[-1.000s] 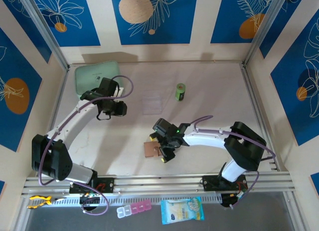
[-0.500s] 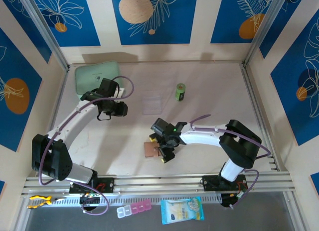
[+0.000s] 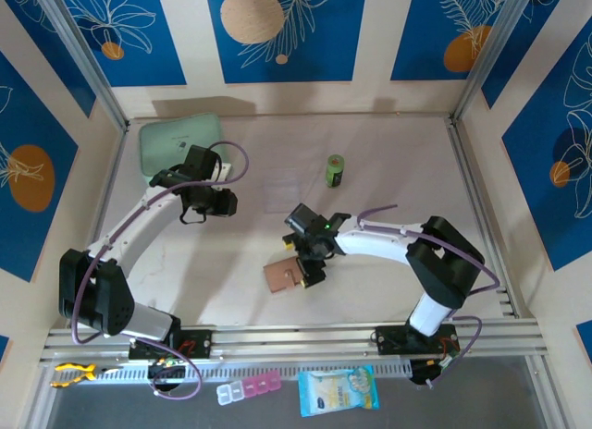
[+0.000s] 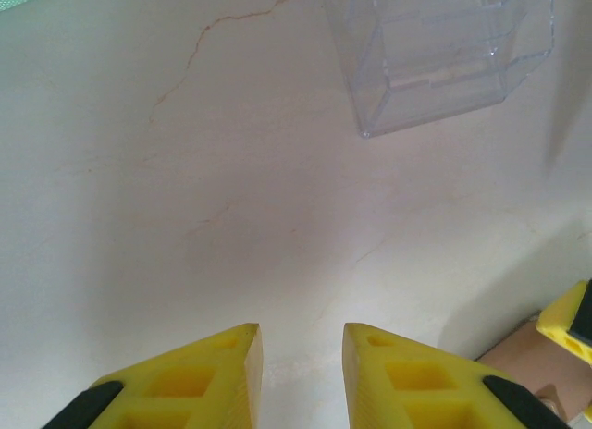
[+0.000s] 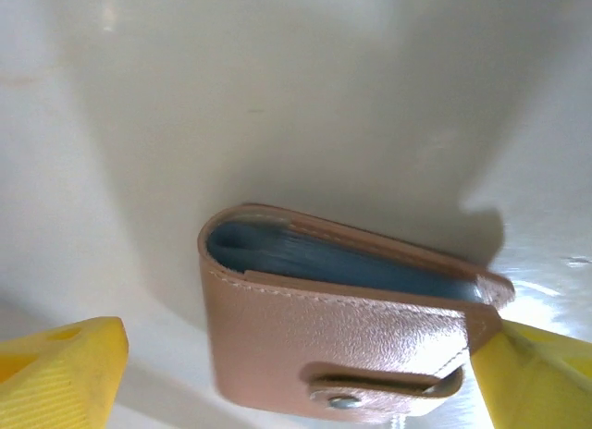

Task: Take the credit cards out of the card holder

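- Top external: the right claw (image 3: 302, 273) hangs low over the near middle of the table (image 3: 388, 170), its jaws spread wide. The brown wallet (image 3: 277, 277) lies flat directly under it and slightly to its left. The left claw (image 3: 225, 203) is well apart from the wallet, with a clear plastic box (image 3: 282, 190) just ahead of it.
- Left wrist: the left claw's yellow fingers (image 4: 213, 373) stand narrowly parted with nothing between them, only bare table below. The clear box sits ahead and to the right.
- Right wrist: the wallet (image 5: 305, 346) lies between the wide-set fingers (image 5: 65, 373), folded shut with its snap tab (image 5: 388, 387) fastened. Blue-grey pocket edges show at the open end. Whether the far finger touches the tab end cannot be told.
- Handling, as judged: the wallet is light, its skin soft and yielding and fairly grippy, so it will flex rather than resist. The cards, presumably tucked in the pockets, would be thin, stiff and slick.
- Hold point, as judged: pinch across the folded body near the spine, clear of the tab, so the snap can be freed.
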Robot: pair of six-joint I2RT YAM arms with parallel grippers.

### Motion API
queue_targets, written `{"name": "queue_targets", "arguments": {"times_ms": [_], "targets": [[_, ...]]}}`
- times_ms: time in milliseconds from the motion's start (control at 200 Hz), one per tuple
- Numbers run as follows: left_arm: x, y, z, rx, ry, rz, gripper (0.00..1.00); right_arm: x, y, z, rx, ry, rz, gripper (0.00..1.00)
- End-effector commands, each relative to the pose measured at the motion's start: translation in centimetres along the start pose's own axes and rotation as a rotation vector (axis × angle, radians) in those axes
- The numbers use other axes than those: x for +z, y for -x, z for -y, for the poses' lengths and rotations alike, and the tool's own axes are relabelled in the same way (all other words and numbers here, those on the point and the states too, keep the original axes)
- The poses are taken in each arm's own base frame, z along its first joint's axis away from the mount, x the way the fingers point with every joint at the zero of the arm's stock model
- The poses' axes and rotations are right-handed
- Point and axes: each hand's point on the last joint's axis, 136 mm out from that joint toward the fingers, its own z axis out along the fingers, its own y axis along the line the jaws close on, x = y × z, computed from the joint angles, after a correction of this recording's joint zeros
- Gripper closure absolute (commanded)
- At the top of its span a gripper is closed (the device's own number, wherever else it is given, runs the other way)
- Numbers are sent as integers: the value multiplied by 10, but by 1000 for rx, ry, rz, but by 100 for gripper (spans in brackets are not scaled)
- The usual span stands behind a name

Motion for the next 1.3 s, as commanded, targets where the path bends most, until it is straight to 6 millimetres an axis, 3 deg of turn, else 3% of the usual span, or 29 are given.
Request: {"name": "queue_targets", "arguments": {"times_ms": [0, 235, 440, 745, 1105, 1296], "targets": [[1, -4, 1, 11, -16, -14, 71, 0, 5, -13, -40, -15, 24, 5], [4, -6, 2, 10, -29, -28, 71, 14, -19, -55, -218, 47, -129, 8], [9, -11, 13, -3, -86, -64, 69, -7, -21, -69, -417, 55, -104, 10], [21, -47, 53, -107, -244, -181, 64, -50, -8, -59, -700, 90, -67, 14], [57, -106, 84, -274, -365, -294, 65, -73, 8, -39, -902, 87, -52, 22], [69, -132, 91, -302, -329, -326, 65, -79, 13, -33, -939, 86, -51, 22]]}}
